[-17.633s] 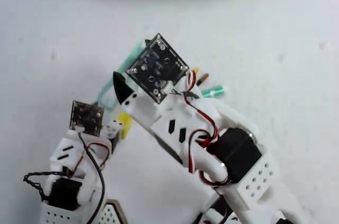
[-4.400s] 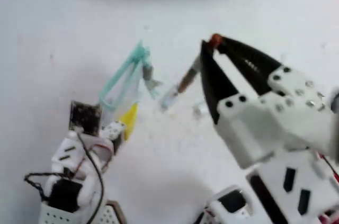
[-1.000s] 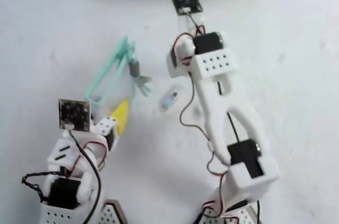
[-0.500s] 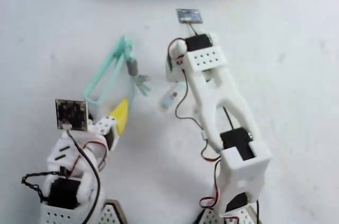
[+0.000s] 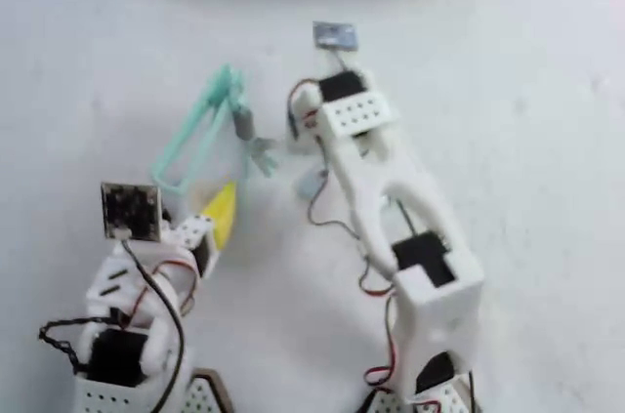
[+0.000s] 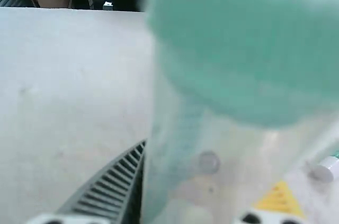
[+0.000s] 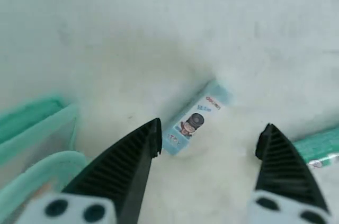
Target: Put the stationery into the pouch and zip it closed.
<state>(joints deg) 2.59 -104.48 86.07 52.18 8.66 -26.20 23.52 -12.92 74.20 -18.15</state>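
Your left wrist view is mostly blur: the pouch (image 6: 233,49) sits right against the lens, so you can't make out what's inside. The picture's edge cuts off a pen end (image 6: 325,170) there. In the right wrist view, a green pen (image 7: 318,147) is cut off too. From above, the grey bits (image 5: 246,126) at the pouch mouth are too small to identify.

The surface (image 5: 508,71) is a white, matte tabletop; its far edge runs along the top of the high view. A clear pouch (image 5: 195,135) with teal edging rests on it, left of centre. A small pale-blue rectangular item (image 5: 314,182) lies flat near the centre, apart from the pouch. A teal-banded item (image 7: 318,147) lies near the rectangular item.
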